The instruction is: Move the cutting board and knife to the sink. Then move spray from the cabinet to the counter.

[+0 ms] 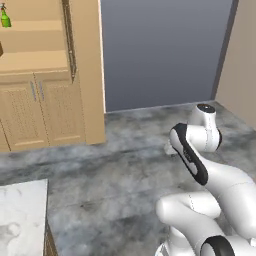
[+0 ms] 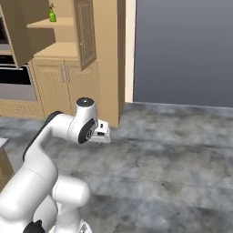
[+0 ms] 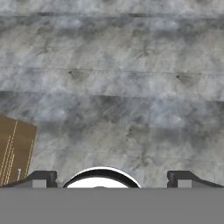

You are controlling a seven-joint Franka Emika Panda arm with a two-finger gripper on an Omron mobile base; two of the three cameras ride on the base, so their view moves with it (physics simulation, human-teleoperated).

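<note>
The green spray [image 1: 4,17] stands on an upper shelf of the tan cabinet [image 1: 85,75], whose door hangs open. From the right it is the spray [image 2: 52,14] on the same shelf of the cabinet [image 2: 107,54]. A corner of the white marble counter [image 1: 22,215] shows at the lower left. My arm is folded over the floor, far from the shelf. My gripper [image 3: 111,178] points down at the grey floor, its fingertips [image 3: 41,178] spread wide with nothing between them. The cutting board, knife and sink are out of view.
Grey stone floor [image 1: 125,160] stretches between me and the cabinet. A blue-grey wall [image 1: 160,50] rises behind it. A silver oven front [image 2: 16,77] sits left of the cabinet. A brown wooden panel [image 3: 15,153] edges the hand view.
</note>
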